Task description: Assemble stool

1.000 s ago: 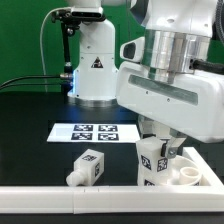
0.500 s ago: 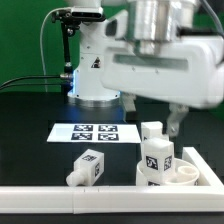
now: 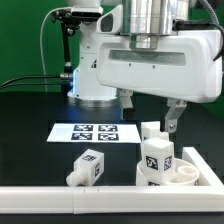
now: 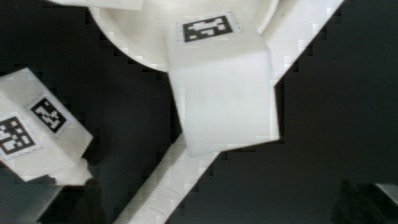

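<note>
The round white stool seat [image 3: 187, 176] lies in the corner of the white rail at the exterior view's lower right. A tagged white leg [image 3: 156, 161] stands upright on it, and a second leg [image 3: 152, 131] stands just behind. A third tagged leg [image 3: 88, 167] lies loose on the black table toward the exterior view's left. My gripper [image 3: 151, 110] hangs above the upright legs, open and empty, touching nothing. In the wrist view the seat [image 4: 139, 35] and an upright leg [image 4: 228, 95] show below, with another tagged leg [image 4: 36, 125] beside them. My gripper [image 4: 217, 205] shows only dark fingertips at the frame corners.
The marker board [image 3: 95, 132] lies flat on the table behind the loose leg. A white rail [image 3: 60, 195] runs along the table's front edge and turns at the exterior view's right. The robot base [image 3: 95, 70] stands at the back.
My gripper was down around the upright leg on the seat. It has let go and risen straight up, open and empty. The leg stays standing.
</note>
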You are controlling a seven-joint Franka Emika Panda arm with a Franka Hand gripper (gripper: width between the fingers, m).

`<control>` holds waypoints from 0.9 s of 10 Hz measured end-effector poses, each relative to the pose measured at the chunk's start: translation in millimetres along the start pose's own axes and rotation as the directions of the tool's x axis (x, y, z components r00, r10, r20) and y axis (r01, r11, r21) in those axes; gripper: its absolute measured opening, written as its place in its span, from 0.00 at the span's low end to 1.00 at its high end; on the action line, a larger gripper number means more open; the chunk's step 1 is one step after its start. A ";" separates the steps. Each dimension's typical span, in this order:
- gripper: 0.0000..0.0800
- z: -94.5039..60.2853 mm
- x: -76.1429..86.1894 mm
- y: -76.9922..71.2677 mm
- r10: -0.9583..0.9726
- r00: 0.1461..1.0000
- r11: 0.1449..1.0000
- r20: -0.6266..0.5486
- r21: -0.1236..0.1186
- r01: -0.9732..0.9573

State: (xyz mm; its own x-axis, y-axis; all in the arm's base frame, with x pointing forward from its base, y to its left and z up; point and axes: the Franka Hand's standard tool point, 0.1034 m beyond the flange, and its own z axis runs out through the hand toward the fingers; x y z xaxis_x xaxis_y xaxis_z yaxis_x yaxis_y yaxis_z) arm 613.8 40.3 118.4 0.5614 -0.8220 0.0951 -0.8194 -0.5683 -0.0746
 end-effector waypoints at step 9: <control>0.81 22.0 32.2 57.3 -0.320 0.947 0.947 0.007 0.022 0.320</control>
State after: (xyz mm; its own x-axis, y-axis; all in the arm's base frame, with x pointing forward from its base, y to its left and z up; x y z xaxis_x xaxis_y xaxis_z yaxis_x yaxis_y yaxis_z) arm 587.4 -19.5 95.4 0.7951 -0.5970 0.1066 -0.5939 -0.8021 -0.0623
